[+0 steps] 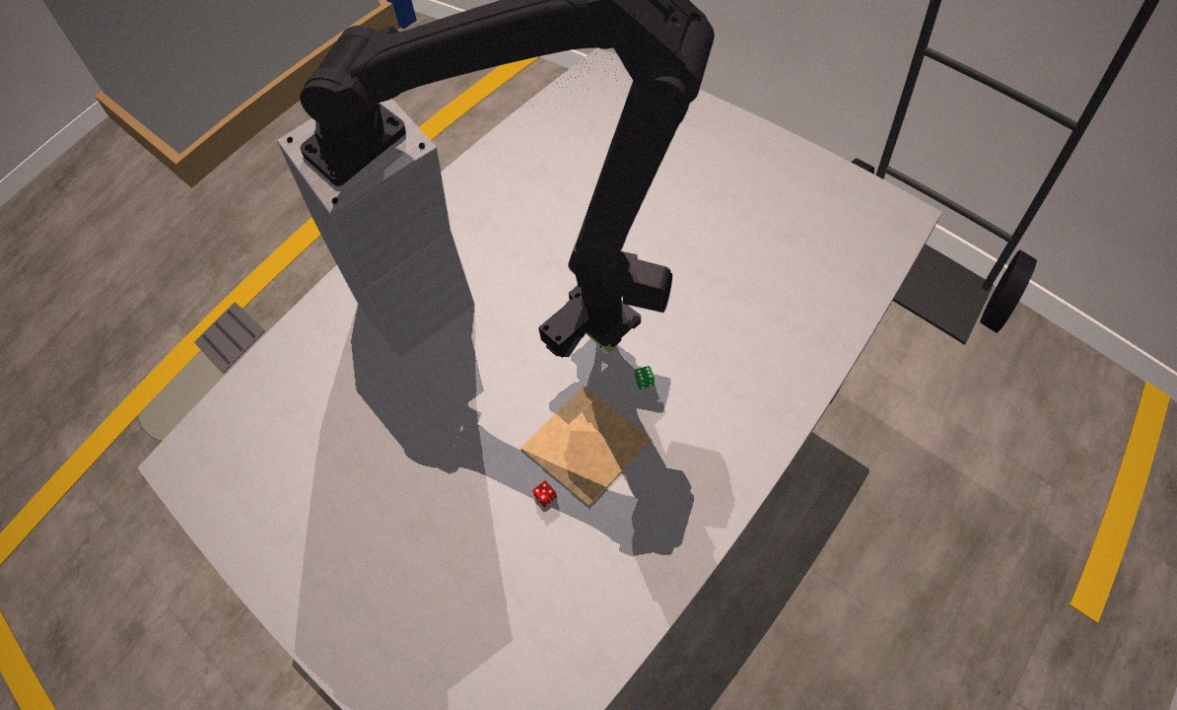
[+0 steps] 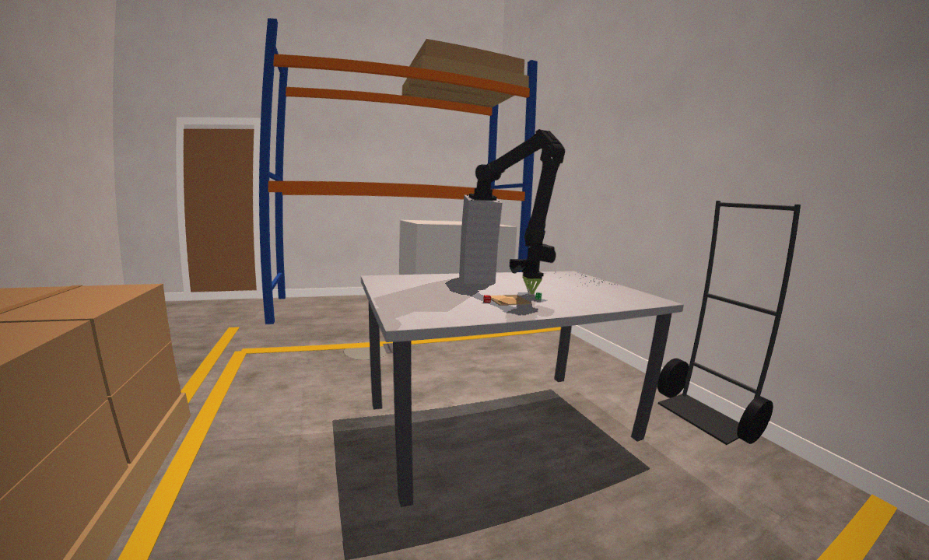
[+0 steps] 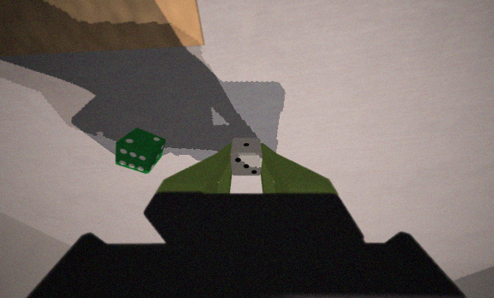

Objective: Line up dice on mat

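Observation:
My gripper (image 3: 246, 149) with green fingers is shut on a white die (image 3: 247, 157), just above the table between the base and the mat. In the top view the gripper (image 1: 607, 346) hides that die. A green die (image 3: 139, 150) lies on the table to the left in the wrist view; it also shows in the top view (image 1: 645, 377), close to the mat's far corner. The tan mat (image 1: 587, 445) lies flat on the table, with no die on it. A red die (image 1: 544, 493) sits on the table beside the mat's near-left edge.
The grey pedestal of the arm's base (image 1: 379, 238) stands on the table's back left. A hand truck (image 1: 999, 168) stands off the table at the right. The table edge (image 1: 733, 521) is well away from the mat.

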